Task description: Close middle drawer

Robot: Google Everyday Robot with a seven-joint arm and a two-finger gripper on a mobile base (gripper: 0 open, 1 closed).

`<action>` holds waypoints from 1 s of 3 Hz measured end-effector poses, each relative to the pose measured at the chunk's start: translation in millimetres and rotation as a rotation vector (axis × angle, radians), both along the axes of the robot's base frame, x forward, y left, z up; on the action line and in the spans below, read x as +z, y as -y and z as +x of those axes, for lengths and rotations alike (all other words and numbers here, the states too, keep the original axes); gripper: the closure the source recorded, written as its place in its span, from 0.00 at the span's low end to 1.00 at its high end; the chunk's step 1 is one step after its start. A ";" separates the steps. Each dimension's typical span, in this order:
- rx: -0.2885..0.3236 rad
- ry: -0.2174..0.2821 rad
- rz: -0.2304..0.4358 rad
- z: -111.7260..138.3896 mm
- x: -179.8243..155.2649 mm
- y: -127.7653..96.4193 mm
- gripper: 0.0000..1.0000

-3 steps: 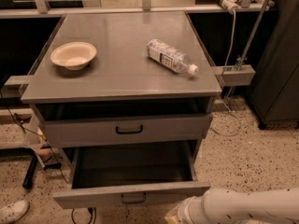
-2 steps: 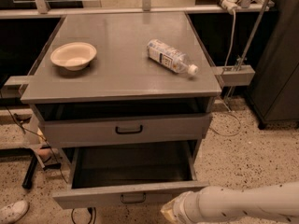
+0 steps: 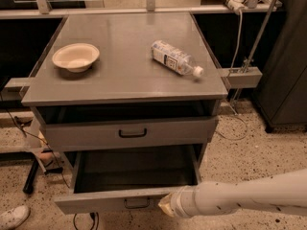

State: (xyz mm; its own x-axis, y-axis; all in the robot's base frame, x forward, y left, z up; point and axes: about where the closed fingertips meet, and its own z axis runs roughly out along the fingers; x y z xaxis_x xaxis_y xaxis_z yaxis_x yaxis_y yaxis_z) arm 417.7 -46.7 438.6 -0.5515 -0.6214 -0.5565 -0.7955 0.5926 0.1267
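- Gripper (image 3: 164,206): sat low at the near edge of the scene, at the end of the white arm, close against the front of the open drawer. Open or closed: could not be told.
- Middle drawer (image 3: 96,203): stood pulled well out, with its tray open beyond the gripper and its front panel just beside it. Touching or only near: could not be told.
- Handle (image 3: 136,203): lay just beside the gripper, toward the panel's middle. Contact point judged a little off-centre, near the handle.
- Risk 1, skewing: likely from a push at the panel's end, which would twist the tray in its runners and jam it partway.
- Risk 2, slipping: likely if the rounded tip slid along the flat panel and past its corner, leaving the drawer open.
- Risk 3, wrong front: possible if contact rose to the upper drawer (image 3: 86,135), above and beyond the gripper.
- Risk 4, jolt: a hard shove would shake the cabinet. Bottle (image 3: 175,59), on its side on the top far beyond the gripper, judged free to roll; bowl (image 3: 75,57) less so.
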 end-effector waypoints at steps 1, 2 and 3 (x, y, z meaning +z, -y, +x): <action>-0.029 0.016 -0.029 13.9 -0.6 -2.8 1.00; -0.011 0.021 -0.030 16.3 -1.0 -11.0 0.85; -0.013 0.021 -0.030 16.0 -1.0 -10.3 0.60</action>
State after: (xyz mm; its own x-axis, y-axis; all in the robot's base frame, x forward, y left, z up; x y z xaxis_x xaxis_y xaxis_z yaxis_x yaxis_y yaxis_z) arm 433.7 -36.4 437.5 -0.5480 -0.6308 -0.5493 -0.7902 0.6058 0.0927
